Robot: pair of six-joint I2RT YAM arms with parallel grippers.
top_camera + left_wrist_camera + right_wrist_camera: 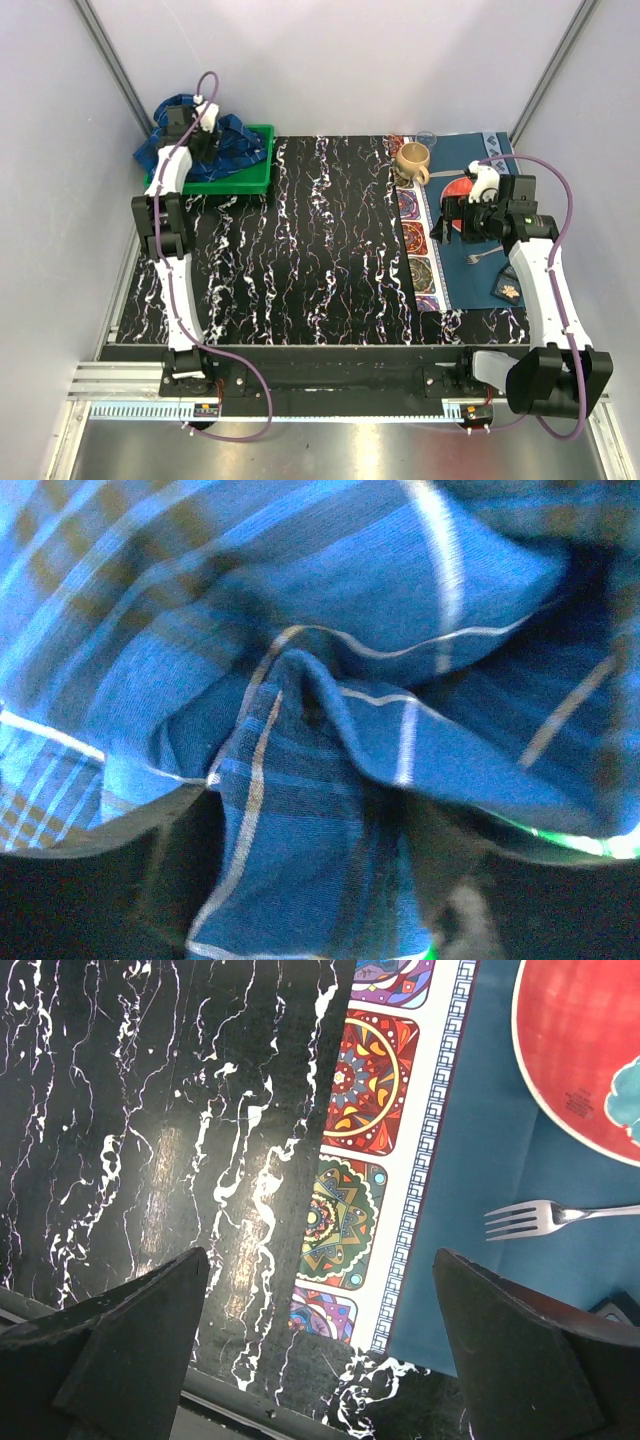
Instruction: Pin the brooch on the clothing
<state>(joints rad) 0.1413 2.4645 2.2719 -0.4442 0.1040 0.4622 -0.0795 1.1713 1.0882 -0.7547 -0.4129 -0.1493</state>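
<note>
Top external view: I am reaching my left end effector [193, 140] into the shirt [240, 140], which is lying heaped in a green tray [255, 182] at the far left corner of the worktop [320, 270]. In the left wrist view, a raised fold of plaid is sitting between my fingers [95, 895]. Cloth is filling the frame, and I cannot tell whether the jaws are pinching that fold or only straddling it.

My right end effector [447, 222] is hovering released over the inner edge of the mat [455, 285], jaws wide with nothing between them. A fork [560, 1215] and a red plate [580, 1050] are lying beyond it.

The brooch [511, 291] is, as I am judging it, the small pale item resting on a dark card [501, 283] at the mat's near right part. It is too small to confirm. It is lying well apart from the shirt, and neither end effector is touching it.

Finding: I am rating the task as barely begun. The shirt is not yet laid out on the open worktop, the brooch is not yet picked up, and nothing is pinned. What is left is lifting the shirt out and spreading it, fetching the brooch, and fastening it to the cloth.
</note>
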